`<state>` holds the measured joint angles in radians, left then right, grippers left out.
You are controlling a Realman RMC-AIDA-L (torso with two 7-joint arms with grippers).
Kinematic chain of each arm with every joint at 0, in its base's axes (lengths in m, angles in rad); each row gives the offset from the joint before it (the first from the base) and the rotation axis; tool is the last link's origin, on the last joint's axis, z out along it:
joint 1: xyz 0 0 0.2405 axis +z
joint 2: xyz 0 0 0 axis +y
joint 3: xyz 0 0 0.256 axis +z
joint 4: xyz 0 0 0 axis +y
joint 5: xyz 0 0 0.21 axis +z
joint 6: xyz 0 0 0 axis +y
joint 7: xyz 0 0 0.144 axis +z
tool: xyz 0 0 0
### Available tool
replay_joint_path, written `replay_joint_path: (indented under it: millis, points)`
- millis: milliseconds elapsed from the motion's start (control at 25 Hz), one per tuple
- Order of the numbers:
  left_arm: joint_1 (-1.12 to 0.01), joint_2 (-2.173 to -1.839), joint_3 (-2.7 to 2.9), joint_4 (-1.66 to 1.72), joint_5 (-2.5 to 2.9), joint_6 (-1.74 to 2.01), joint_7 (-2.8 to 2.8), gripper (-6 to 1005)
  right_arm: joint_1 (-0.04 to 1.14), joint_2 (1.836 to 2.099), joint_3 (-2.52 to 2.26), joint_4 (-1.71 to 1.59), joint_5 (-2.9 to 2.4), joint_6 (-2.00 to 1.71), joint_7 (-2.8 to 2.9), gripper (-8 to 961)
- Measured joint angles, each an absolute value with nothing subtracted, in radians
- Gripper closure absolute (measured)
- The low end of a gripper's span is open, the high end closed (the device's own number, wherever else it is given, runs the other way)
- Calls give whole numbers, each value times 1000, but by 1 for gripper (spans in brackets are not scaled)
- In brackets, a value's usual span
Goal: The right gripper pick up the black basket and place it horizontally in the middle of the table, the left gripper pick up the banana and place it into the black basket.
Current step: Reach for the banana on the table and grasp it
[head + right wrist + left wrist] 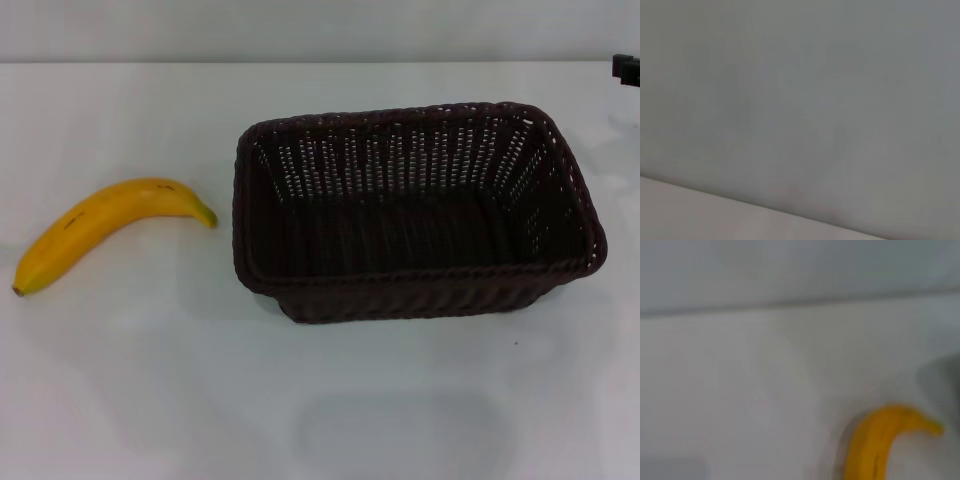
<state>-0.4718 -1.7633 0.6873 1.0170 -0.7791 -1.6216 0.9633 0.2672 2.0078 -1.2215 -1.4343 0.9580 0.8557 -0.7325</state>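
Banana [105, 232] looks soft and bruisable, so we'd pinch mid-curve gently; basket [415, 210] stiff and light; neither claw's state shows.

A bare test-bench setting: plain white table [150, 400] against a blank pale wall [300, 25].

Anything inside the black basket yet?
No. The black basket shows only its bare woven floor; the banana lies outside on the table. The near wall hides a floor strip.
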Motion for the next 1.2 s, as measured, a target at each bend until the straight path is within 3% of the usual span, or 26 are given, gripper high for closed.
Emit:
replay_joint_path:
  millis: [400, 600, 880, 1000, 1200]
  points:
    - [-536, -1820, 689, 962, -640, -1583, 1073, 141, 229, 2006, -1211, -1403, 1062, 863, -772, 272]
    - [-524, -1849, 687, 915, -642, -1478, 1148, 142, 236, 2007, -1225, -1391, 1084, 864, -768, 272]
    - [-510, -1860, 659, 820, -730, -1390, 1270, 145, 235, 2006, -1230, -1381, 1134, 877, -760, 272]
    - [-510, -1885, 650, 818, -747, -1391, 1305, 146, 237, 2006, -1230, -1377, 1140, 878, -759, 272]
    - [-512, -1901, 655, 816, -736, -1383, 1315, 261, 241, 2006, -1226, -1372, 1149, 891, -757, 272]
